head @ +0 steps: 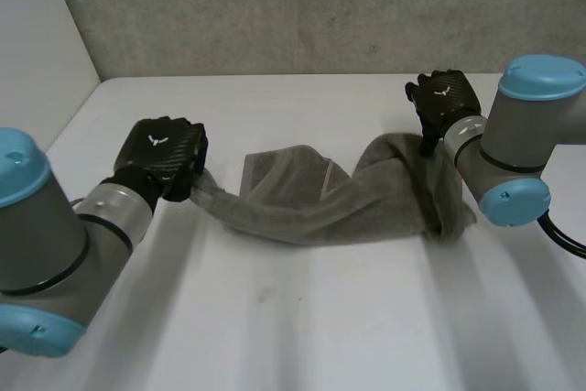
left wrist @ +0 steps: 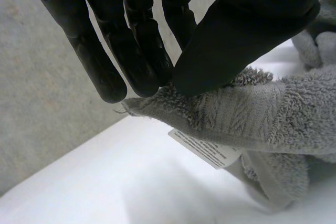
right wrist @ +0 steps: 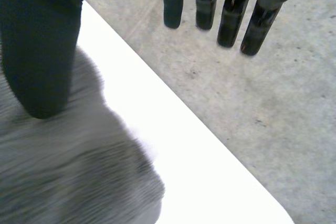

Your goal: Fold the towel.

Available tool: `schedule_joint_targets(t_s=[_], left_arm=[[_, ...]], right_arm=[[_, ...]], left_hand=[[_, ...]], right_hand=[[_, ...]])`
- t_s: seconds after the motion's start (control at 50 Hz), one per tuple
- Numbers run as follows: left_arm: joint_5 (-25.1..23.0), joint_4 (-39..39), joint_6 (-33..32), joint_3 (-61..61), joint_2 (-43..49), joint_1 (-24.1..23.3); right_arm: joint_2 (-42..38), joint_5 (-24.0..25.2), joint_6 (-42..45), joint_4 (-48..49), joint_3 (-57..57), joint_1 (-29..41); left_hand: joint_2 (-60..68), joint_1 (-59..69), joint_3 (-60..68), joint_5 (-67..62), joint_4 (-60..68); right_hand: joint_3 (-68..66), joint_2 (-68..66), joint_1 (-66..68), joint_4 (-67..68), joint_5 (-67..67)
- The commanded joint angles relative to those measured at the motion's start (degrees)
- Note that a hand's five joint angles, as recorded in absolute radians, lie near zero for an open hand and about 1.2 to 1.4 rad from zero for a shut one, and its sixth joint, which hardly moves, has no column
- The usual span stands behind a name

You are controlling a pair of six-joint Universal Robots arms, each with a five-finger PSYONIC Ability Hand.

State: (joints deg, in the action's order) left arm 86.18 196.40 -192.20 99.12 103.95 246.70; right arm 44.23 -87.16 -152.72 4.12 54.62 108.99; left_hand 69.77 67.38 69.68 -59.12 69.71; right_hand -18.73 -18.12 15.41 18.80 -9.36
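A grey towel (head: 311, 208) hangs bunched and stretched across the white table (head: 320, 327) between my two hands. My left hand (head: 165, 164) is at its left end. In the left wrist view the hand (left wrist: 247, 30) pinches a towel corner (left wrist: 157, 106) between thumb and fingers, and a white label (left wrist: 210, 153) hangs below. My right hand (head: 444, 98) is above the towel's right end, which droops in a heap. In the right wrist view its fingers (right wrist: 231, 19) are straight and wide apart from the thumb (right wrist: 42, 51). The towel (right wrist: 63, 177) lies below the thumb, not pinched.
A grey wall (head: 320, 6) runs along the table's far edge, close behind my right hand. A pale side wall (head: 37, 34) stands at the left. Bare table stretches in front of the towel.
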Motion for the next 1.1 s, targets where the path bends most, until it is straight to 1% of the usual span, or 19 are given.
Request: schedule_joint_targets(t_s=[0.02,0.08,0.12,0.2,0.24,0.28,0.38,0.44,0.52,0.58,0.62,0.74,0.84,0.86,0.88,0.9,0.94,1.06,1.1], left_arm=[[0.4,0.5,0.0,-3.1,6.4,-0.2],[0.4,0.5,0.2,-3.6,6.5,0.2],[0.4,0.5,0.2,-3.8,6.5,0.6],[0.4,0.5,0.2,-3.8,6.0,1.2],[0.4,0.5,0.2,-3.8,5.6,1.5],[0.4,0.5,0.2,-3.8,5.3,1.8],[0.4,0.4,0.2,-3.6,5.3,2.3],[0.4,0.4,0.2,-3.6,5.3,2.4],[0.4,0.4,0.2,-3.6,5.3,2.4],[0.4,0.5,0.2,-3.6,5.3,2.5],[0.4,0.5,0.2,-3.6,5.3,2.5],[0.4,0.5,0.2,-3.6,5.4,2.6],[0.4,0.5,0.2,-3.6,5.5,2.6],[0.4,0.5,0.2,-3.6,5.5,2.6],[0.4,0.5,0.2,-3.6,5.5,2.7],[0.4,0.5,0.2,-3.6,5.5,2.6],[0.4,0.5,0.2,-3.6,5.5,2.6],[0.6,-0.2,0.2,-3.6,4.5,2.5],[0.9,-0.6,0.2,-3.6,3.5,2.5]], right_arm=[[11.7,-2.1,-1.1,2.2,11.4,-0.5],[15.0,-1.9,-1.1,2.2,14.9,-0.5],[20.7,-2.0,-1.3,1.4,20.8,-0.6],[24.2,-0.9,-1.2,0.1,27.0,-0.6],[26.2,1.7,-0.7,-1.0,33.9,-1.3],[26.9,2.9,-0.6,-1.0,36.6,-1.9],[29.1,10.0,0.6,0.8,46.8,-2.4],[29.2,11.0,1.9,4.4,50.7,-2.4],[28.7,11.0,4.3,8.7,53.6,-2.4],[27.4,11.0,7.3,13.1,54.6,-2.5],[24.2,10.5,10.1,17.1,54.3,-3.0],[20.5,9.8,14.6,19.5,53.0,-5.1],[17.9,9.3,19.9,21.5,51.2,-5.6],[17.6,8.7,21.4,23.0,50.9,-5.8],[17.4,7.9,22.5,25.0,50.6,-6.1],[17.4,7.9,22.6,25.1,50.6,-6.1],[17.4,6.1,24.0,29.5,50.3,-6.9],[19.9,5.8,23.6,31.0,50.1,-8.9],[25.0,6.3,21.3,28.7,50.5,-9.7]], left_hand=[[10.2,12.6,10.3,-10.9,10.3],[10.2,12.6,10.3,-10.9,10.3],[10.2,12.6,10.3,-10.9,10.3],[10.2,12.6,10.3,-10.9,10.3],[10.2,12.6,10.3,-10.9,10.3],[10.2,12.6,10.3,-10.9,10.3],[10.2,12.6,10.3,-10.9,10.3],[10.2,12.6,10.3,-10.9,10.3],[10.2,12.6,10.3,-10.9,10.3],[10.2,12.6,10.3,-10.9,10.3],[10.2,12.6,10.3,-10.9,10.3],[10.2,12.6,10.3,-10.9,10.3],[10.2,12.6,10.3,-10.9,10.3],[10.2,12.6,10.3,-10.9,10.3],[10.2,12.6,10.3,-10.9,10.3],[10.2,12.6,10.3,-10.9,10.3],[10.2,12.6,10.3,-10.9,10.3],[10.2,12.6,10.3,-10.9,10.3],[10.2,12.6,10.3,-10.9,10.3]], right_hand=[[8.7,8.1,-5.4,-8.8,9.4],[8.7,8.1,-5.4,-8.8,9.4],[8.7,8.1,-5.4,-8.8,9.4],[8.7,8.1,-5.4,-8.8,9.4],[5.0,4.4,-1.7,-5.0,5.6],[2.8,2.2,0.5,-2.8,3.4],[-11.7,-12.3,15.0,11.6,-11.0],[-15.2,-15.8,18.6,15.2,-14.6],[-13.1,-13.7,16.4,13.0,-12.4],[-11.0,-11.6,14.4,11.0,-10.4],[-10.4,-11.0,13.7,10.3,-9.7],[-9.9,-10.5,13.2,9.8,-9.2],[-13.6,-14.2,16.9,13.5,-12.9],[-18.4,-19.0,21.7,18.3,-17.8],[-28.1,-28.7,31.4,28.0,-27.5],[-28.2,-28.8,31.5,28.1,-27.6],[-61.1,-61.7,64.4,61.0,-60.5],[-61.3,-61.9,64.6,61.2,-60.6],[-61.3,-61.9,64.6,61.2,-60.6]])
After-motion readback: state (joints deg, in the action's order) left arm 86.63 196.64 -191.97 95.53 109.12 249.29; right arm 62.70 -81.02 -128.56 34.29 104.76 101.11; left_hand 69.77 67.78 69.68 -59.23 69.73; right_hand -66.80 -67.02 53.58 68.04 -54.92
